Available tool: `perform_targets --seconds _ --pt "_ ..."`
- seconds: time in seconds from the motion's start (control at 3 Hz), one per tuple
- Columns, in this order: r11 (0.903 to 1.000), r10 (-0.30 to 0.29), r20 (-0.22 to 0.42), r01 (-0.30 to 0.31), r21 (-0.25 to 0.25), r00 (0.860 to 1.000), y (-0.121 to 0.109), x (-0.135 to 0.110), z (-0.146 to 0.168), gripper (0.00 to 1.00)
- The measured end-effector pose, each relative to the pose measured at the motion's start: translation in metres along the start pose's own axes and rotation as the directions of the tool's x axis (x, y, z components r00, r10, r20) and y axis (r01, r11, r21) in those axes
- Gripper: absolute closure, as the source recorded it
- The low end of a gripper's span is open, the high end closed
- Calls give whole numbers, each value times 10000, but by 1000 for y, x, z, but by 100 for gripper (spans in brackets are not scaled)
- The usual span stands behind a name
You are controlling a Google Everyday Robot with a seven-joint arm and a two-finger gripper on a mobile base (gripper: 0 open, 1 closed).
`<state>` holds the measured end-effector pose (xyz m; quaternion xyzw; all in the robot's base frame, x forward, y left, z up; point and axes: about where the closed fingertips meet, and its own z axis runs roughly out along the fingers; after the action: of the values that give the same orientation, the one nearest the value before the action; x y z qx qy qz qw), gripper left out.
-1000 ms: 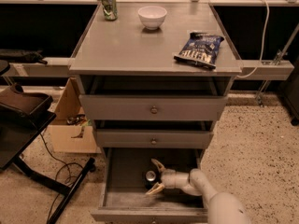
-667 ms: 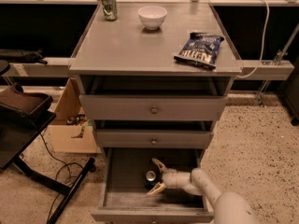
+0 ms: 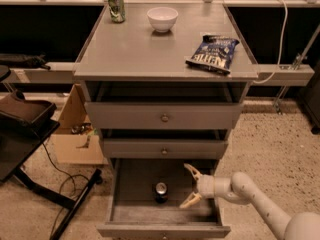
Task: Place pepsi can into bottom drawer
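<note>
The pepsi can (image 3: 161,192) stands upright on the grey floor of the open bottom drawer (image 3: 130,215), near its middle; I see its silver top and dark body. My gripper (image 3: 190,186) is inside the drawer to the right of the can, a short gap away. Its two pale fingers (image 3: 191,170) are spread wide and hold nothing. The white arm reaches in from the lower right.
The two upper drawers (image 3: 164,117) are partly pulled out above the bottom one. On the cabinet top stand a green-and-white can (image 3: 116,6), a white bowl (image 3: 162,19) and a blue chip bag (image 3: 212,54). A cardboard box (image 3: 75,134) and a black stand (image 3: 30,149) are to the left.
My gripper has drawn back to the right, away from the can. The can stays upright in the drawer.
</note>
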<state>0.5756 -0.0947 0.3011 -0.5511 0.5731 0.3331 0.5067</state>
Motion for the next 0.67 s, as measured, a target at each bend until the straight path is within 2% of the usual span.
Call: perform_targets --seconds 0.33,0.67 --pt "9941 -254 -734 175 -1066 9970 45 -52 -51 0" --pt "9822 -423 -1362 162 -1871 9898 68 -99 -76 0"
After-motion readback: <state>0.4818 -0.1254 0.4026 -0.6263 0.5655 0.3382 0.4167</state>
